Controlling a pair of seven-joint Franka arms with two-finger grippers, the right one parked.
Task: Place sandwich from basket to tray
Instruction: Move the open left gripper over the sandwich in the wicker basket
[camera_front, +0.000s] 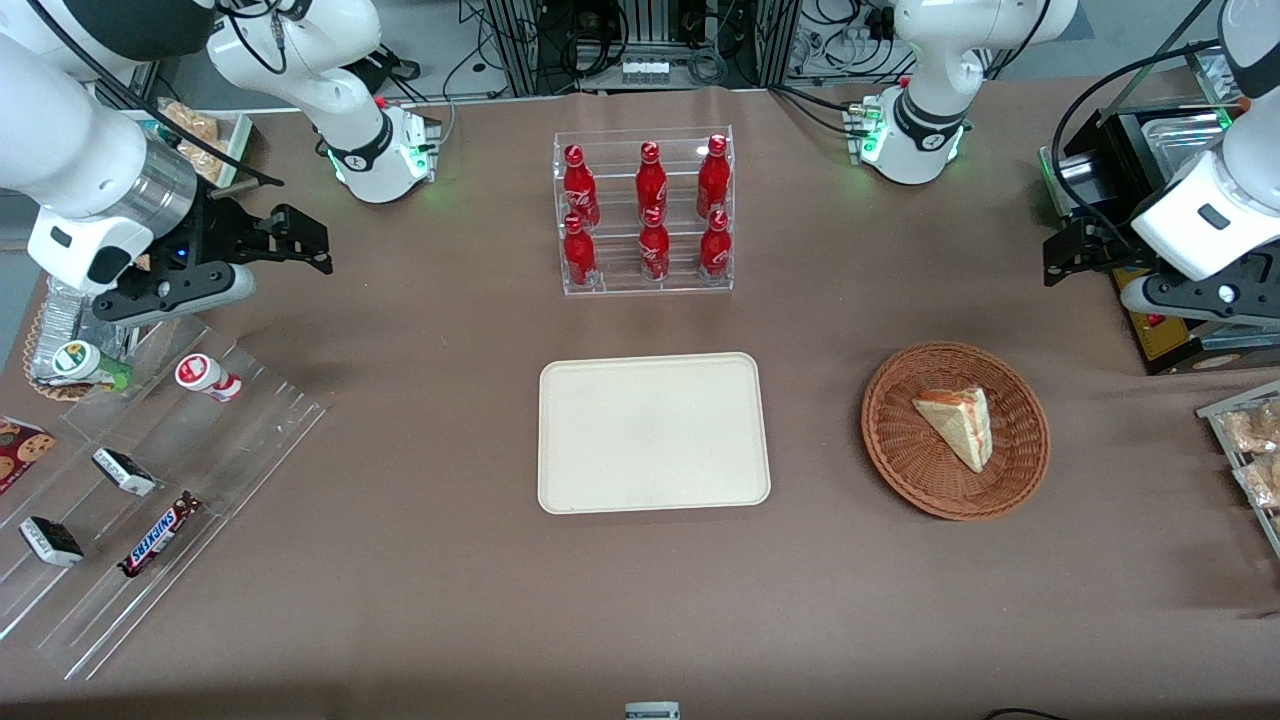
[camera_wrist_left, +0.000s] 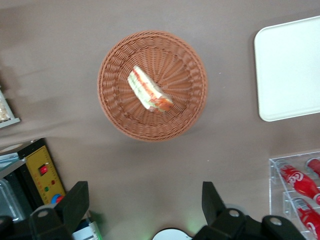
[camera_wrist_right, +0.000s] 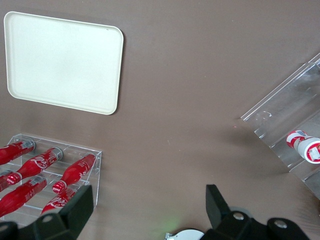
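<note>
1. The tray (camera_front: 654, 432) lies bare mid-table, beside the basket (camera_front: 1020, 470) on the parked arm's side.
2. The basket holds the sandwich (camera_front: 958, 423), its long axis diagonal, point toward the tray.
3. The gripper (camera_wrist_left: 145, 202) hangs high, farther from the front camera than the basket, fingers spread wide, holding nothing.

A robotics lab, set up like a mock snack counter. White arm bases (camera_front: 385, 150) are bolted to a brown-covered table (camera_front: 640, 600), with cable bundles (camera_front: 560, 40) and aluminium framing past its far edge. Red soda bottles (camera_front: 650, 210) fill a clear acrylic rack (camera_front: 643, 283); a control box (camera_wrist_left: 44, 177) shows lit buttons.
</note>
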